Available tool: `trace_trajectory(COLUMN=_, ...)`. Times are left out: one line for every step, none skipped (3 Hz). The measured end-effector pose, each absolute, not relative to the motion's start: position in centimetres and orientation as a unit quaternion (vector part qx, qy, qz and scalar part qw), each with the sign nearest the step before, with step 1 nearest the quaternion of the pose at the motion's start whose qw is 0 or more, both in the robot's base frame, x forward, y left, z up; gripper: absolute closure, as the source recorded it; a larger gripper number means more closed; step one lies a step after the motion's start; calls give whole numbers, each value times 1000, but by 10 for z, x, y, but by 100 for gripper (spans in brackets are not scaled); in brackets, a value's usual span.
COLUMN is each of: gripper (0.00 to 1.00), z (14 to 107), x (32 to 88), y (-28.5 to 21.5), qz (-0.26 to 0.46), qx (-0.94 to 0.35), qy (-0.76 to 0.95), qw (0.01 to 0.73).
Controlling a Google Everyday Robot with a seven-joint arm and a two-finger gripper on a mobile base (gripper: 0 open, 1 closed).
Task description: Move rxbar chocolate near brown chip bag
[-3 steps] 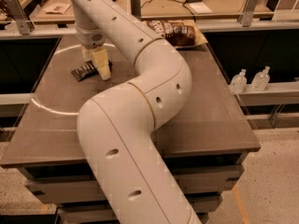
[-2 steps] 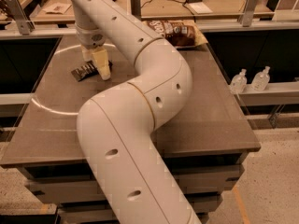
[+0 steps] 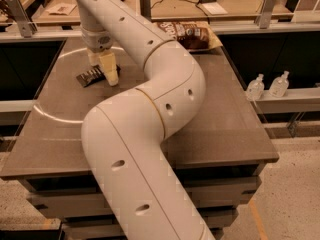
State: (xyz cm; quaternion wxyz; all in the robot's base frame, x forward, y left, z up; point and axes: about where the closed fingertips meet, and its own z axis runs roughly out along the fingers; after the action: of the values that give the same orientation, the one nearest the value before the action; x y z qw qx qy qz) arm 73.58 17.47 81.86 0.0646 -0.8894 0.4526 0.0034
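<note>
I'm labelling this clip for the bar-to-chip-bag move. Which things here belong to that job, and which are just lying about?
Job: rxbar chocolate, rear left of the table; brown chip bag, rear right edge; gripper, down beside the bar.
Lying about: two clear bottles on the right-hand ledge; white paper on the desk behind.

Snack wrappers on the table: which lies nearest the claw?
The rxbar chocolate, the small dark bar beside the claw; the brown chip bag lies far off.
</note>
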Motion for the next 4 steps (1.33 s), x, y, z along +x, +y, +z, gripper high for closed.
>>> trace_trajectory(gripper=55, z=820, x=736, y=174, qz=3, qx=-889, qy=453, qw=64)
trace_trajectory(gripper=56, z=821, x=736, y=173, qz=3, qx=-889, qy=454, qw=64)
trace_trajectory(gripper=56, z=822, x=735, y=172, qz=3, qx=-888, qy=455, qw=64)
trace_trajectory(gripper=57, z=823, x=735, y=172, qz=2, qx=-888, qy=455, qw=64)
